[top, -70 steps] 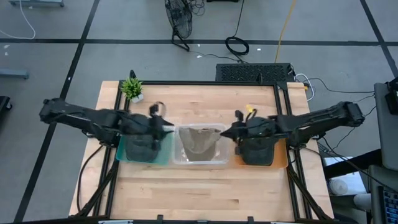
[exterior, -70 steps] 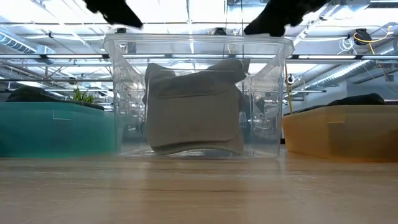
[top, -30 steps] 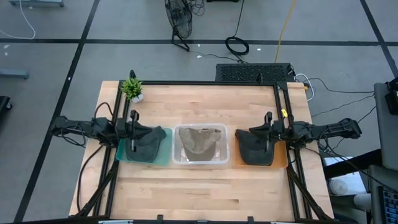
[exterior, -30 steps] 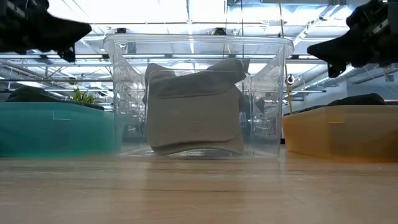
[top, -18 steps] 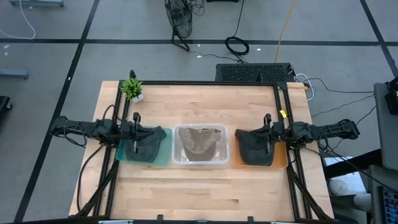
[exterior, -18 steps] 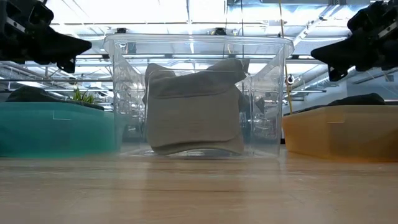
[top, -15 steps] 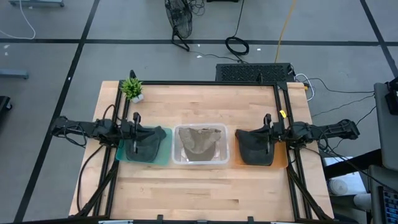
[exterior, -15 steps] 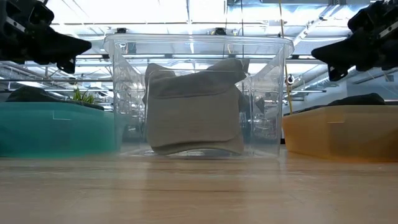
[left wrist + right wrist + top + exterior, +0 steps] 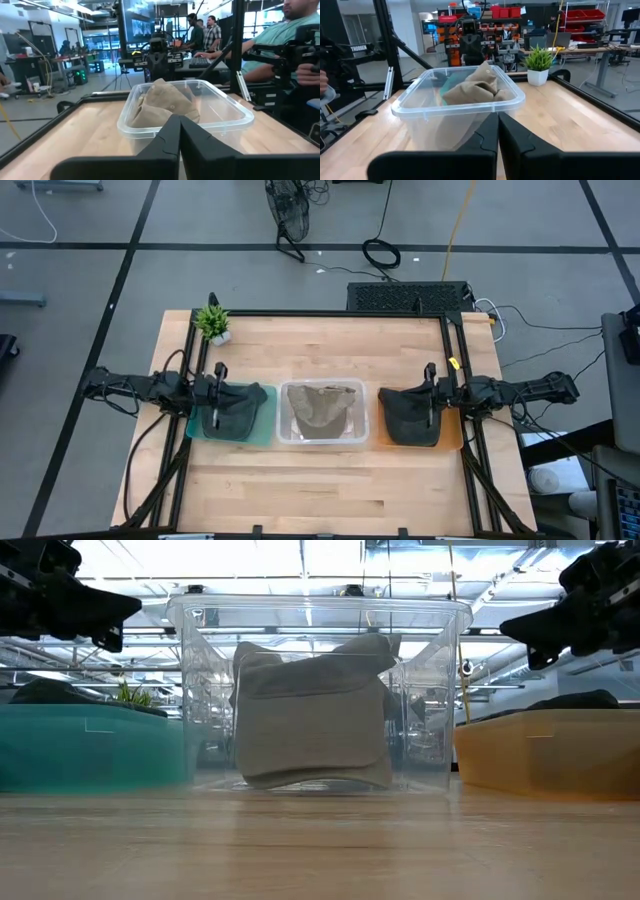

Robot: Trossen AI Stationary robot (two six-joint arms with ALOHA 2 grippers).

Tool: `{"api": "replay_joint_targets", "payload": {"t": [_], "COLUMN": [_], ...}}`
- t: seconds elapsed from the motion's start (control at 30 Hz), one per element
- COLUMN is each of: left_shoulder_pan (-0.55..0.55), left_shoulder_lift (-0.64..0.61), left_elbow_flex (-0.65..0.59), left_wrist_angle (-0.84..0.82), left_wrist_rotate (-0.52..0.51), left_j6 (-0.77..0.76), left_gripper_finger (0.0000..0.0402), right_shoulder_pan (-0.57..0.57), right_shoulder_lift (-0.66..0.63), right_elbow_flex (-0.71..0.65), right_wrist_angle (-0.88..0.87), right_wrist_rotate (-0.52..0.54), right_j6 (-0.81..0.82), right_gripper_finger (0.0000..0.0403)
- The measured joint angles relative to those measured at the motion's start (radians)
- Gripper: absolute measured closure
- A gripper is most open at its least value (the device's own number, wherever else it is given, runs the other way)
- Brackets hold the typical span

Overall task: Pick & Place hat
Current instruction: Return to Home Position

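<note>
A tan hat [image 9: 318, 412] lies crumpled in the clear plastic bin [image 9: 283, 438] at the table's middle, resting on the bin's floor [image 9: 315, 710]. My left gripper [image 9: 232, 392] hangs shut over the teal bin at the table's left side. It points level at the clear bin [image 9: 180, 125]. My right gripper [image 9: 418, 392] hangs shut over the orange bin at the right side and faces the same bin [image 9: 498, 122]. Both stand well apart from the tan hat [image 9: 165, 102], with nothing between their fingers.
A dark hat [image 9: 245, 412] lies in the teal bin [image 9: 196, 430], another [image 9: 402, 420] in the orange bin [image 9: 452, 442]. A small potted plant [image 9: 212, 322] stands at the far left corner. The near half of the table is bare wood. People sit beyond the table's right side [image 9: 280, 45].
Both grippers have sunk slightly at the table's sides and tipped toward level. The tan hat and the bins have kept still.
</note>
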Motion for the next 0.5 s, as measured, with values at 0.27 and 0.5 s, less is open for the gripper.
{"api": "replay_joint_targets", "payload": {"t": [0.27,0.5], "left_shoulder_pan": [0.0,0.0], "left_shoulder_lift": [0.001,0.001], "left_elbow_flex": [0.0,0.0], "left_wrist_angle": [0.002,0.001], "left_wrist_rotate": [-0.102,-0.147], "left_j6": [-0.053,-0.006], "left_gripper_finger": [0.0372,0.0365], "right_shoulder_pan": [0.0,0.0], "right_shoulder_lift": [0.001,0.0], "right_elbow_flex": [0.0,0.0], "right_wrist_angle": [0.021,0.027], "right_wrist_rotate": [0.003,0.003], "right_j6": [0.0,0.001], "right_gripper_finger": [0.0403,0.0403]}}
